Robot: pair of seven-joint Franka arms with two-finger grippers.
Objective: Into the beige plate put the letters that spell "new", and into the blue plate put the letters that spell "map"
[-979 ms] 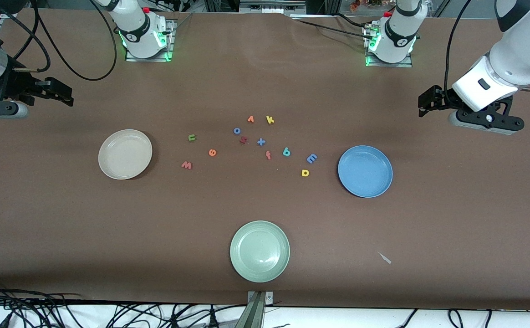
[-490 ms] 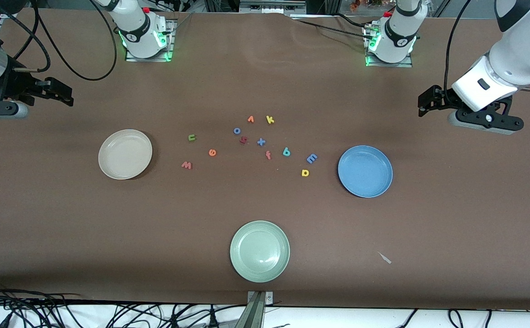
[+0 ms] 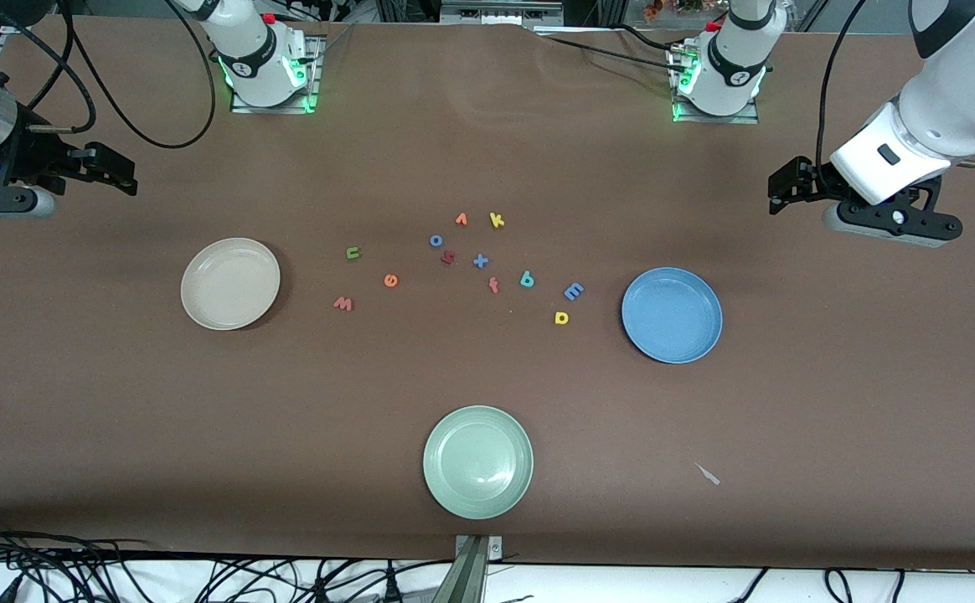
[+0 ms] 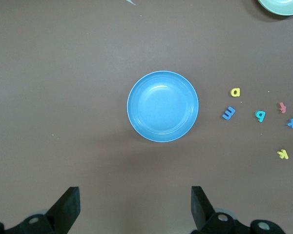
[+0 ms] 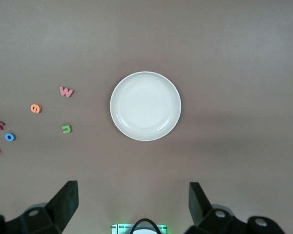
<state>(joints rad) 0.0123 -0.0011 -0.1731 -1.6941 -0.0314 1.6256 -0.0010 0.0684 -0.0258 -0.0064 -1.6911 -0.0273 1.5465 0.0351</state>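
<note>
The beige plate (image 3: 230, 283) (image 5: 145, 106) lies toward the right arm's end, with the green n (image 3: 353, 253) (image 5: 66, 128), orange e (image 3: 390, 280) (image 5: 35, 108) and salmon w (image 3: 343, 303) (image 5: 66, 91) beside it. Toward the left arm's end lies the blue plate (image 3: 672, 315) (image 4: 162, 106), near the blue m (image 3: 573, 291) (image 4: 228, 113), yellow a (image 3: 561, 317) (image 4: 235, 92) and teal p (image 3: 527, 279) (image 4: 260, 115). Both plates hold nothing. My right gripper (image 3: 115, 172) (image 5: 132, 202) and left gripper (image 3: 785, 188) (image 4: 135, 204) hang open and empty over bare table at their ends.
Other letters lie mid-table: orange v (image 3: 461, 219), yellow k (image 3: 497, 220), blue o (image 3: 435, 240), a dark red letter (image 3: 447, 258), blue x (image 3: 480, 260), red f (image 3: 493, 286). A pale green plate (image 3: 477, 461) sits nearest the front camera. A small scrap (image 3: 708, 474) lies near it.
Both grippers have shifted only very slightly. The letters and plates have not moved.
</note>
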